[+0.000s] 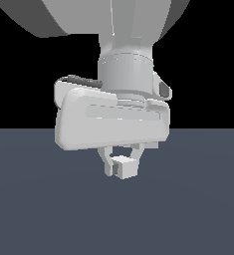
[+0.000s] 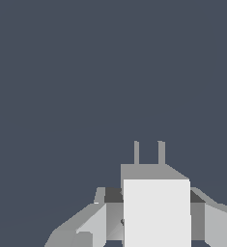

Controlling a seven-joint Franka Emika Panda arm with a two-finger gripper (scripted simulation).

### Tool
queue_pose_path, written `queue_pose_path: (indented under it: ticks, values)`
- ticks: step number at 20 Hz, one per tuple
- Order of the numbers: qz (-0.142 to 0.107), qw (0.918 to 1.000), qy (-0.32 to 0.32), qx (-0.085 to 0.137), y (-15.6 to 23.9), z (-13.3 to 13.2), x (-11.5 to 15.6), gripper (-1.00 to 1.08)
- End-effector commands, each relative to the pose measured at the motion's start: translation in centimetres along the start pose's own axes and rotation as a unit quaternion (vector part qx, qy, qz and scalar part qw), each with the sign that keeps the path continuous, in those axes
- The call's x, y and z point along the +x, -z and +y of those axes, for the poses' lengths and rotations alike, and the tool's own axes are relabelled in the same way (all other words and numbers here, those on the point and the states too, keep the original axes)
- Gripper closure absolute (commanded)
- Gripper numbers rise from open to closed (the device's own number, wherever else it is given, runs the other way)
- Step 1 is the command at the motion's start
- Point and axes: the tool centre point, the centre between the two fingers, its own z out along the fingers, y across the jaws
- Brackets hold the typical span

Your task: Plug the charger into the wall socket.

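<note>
The charger (image 1: 124,167) is a small off-white block held between my gripper's (image 1: 121,160) fingers, a little above the dark grey-blue floor. In the wrist view the charger (image 2: 156,210) fills the space between the two fingers (image 2: 93,222), and its two short grey prongs (image 2: 148,152) stick out of its far end over bare floor. The gripper (image 2: 153,212) is shut on the block. The wall socket is mostly hidden behind my hand in the exterior view and out of view in the wrist view.
The dark grey-blue floor (image 1: 39,209) spreads under the gripper in all directions. The arm's wrist and hand body (image 1: 113,119) fill the upper middle of the exterior view. Black background lies behind.
</note>
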Motion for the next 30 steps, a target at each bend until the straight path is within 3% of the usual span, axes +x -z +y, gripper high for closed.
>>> queue_pose_path:
  ticks: [1,7,14,30]
  values:
    - [0.0,0.9993,-0.037,-0.002,0.5,0.2,0.3,1.08]
    - [0.001,0.9923,-0.124,-0.006,1.7,0.7,1.1,1.08]
    - [0.001,0.9752,-0.221,-0.01,3.0,1.4,1.7,1.08]
    - [0.0,0.9114,-0.411,-0.02,5.6,3.2,2.5,1.08]
